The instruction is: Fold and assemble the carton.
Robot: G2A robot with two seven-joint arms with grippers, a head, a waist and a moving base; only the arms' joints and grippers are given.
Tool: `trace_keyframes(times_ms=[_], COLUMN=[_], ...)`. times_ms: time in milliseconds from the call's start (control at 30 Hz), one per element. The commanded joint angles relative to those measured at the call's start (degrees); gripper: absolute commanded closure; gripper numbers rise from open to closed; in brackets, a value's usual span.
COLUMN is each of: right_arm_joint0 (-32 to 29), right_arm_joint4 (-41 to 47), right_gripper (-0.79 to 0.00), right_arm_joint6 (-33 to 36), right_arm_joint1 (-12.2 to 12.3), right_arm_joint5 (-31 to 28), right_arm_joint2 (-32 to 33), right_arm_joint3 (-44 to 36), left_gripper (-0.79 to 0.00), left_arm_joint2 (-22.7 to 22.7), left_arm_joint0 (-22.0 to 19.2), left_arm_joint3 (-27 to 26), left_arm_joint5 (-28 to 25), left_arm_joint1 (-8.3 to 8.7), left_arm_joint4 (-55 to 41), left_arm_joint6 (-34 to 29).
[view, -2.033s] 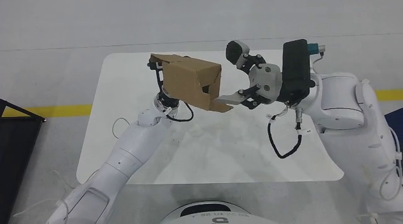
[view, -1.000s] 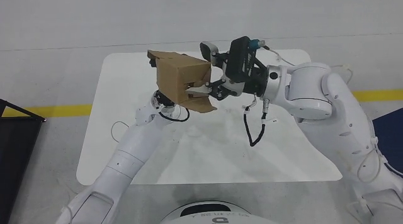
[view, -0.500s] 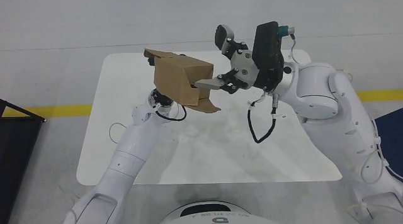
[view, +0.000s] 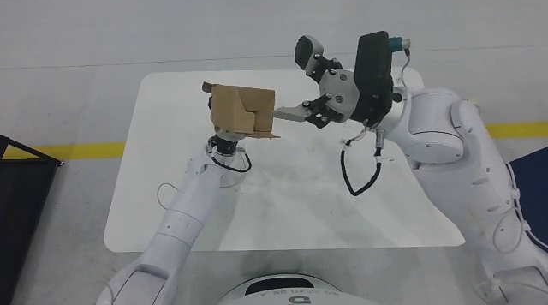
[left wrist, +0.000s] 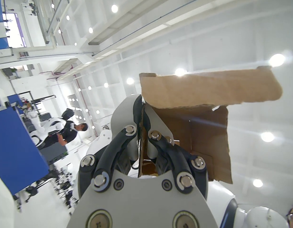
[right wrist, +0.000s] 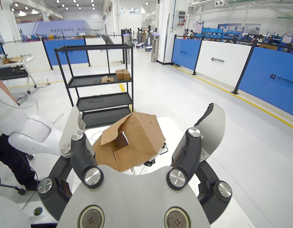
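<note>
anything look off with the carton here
The carton, held over the table in the left gripper, is not squared up: at the end facing the open right gripper its flaps sit askew, with a gap between them.

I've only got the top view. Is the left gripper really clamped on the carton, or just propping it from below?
Observer: Clamped. The left wrist view shows the left gripper shut on one wall of the carton.
Operator: Is the end by that gripper closed?
Observer: No. It is open, the inside is visible, and a loose flap sticks out sideways.
Operator: And the end facing the right gripper?
Observer: Seen from the right gripper, the end flaps are only partly folded, with a dark gap between them.
</note>
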Motion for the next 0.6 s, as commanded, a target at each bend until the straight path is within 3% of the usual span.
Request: trace_keyframes(times_ms=[0, 67, 167, 300, 333, 367, 567], right_arm_joint0=[0.2, 0.7, 2.2, 5.0, 5.6, 6.2, 9.0], right_arm_joint4=[-1.4, -3.1, -7.9, -14.0, -15.2, -15.9, -18.4], right_gripper=[-0.579, -0.548, -0.382, -0.388, -0.486, -0.52, -0.493], right_arm_joint6=[1.3, 3.1, 8.3, 12.7, 13.1, 13.0, 12.3], right_arm_joint1=[0.1, 0.2, 0.3, 0.0, -0.2, -0.3, -1.2], right_arm_joint5=[-0.9, -2.3, -5.2, -6.7, -6.6, -6.4, -6.4], right_arm_joint2=[0.1, -0.2, -1.9, -5.7, -6.6, -7.5, -11.4], right_arm_joint3=[-0.5, -1.1, -2.7, -4.4, -4.5, -4.5, -2.8], left_gripper=[0.0, 0.0, 0.0, 0.0, 0.0, 0.0, 0.0], left_arm_joint2=[-0.6, -0.8, -2.1, -3.8, -4.3, -4.8, -6.8], left_arm_joint0=[-0.6, -1.7, -2.7, -3.7, -3.9, -4.0, -4.3], left_arm_joint3=[2.7, 5.2, 7.0, 8.0, 8.0, 8.1, 7.5], left_arm_joint5=[0.5, 2.0, 2.9, 3.5, 3.6, 3.7, 4.5], left_arm_joint1=[-0.79, -1.5, -2.32, -3.15, -3.34, -3.52, -4.39], left_arm_joint4=[-1.7, -0.8, 0.3, 2.8, 3.2, 3.4, 7.0], left_arm_joint6=[-0.5, -1.9, -2.9, -3.4, -3.5, -3.7, -4.5])
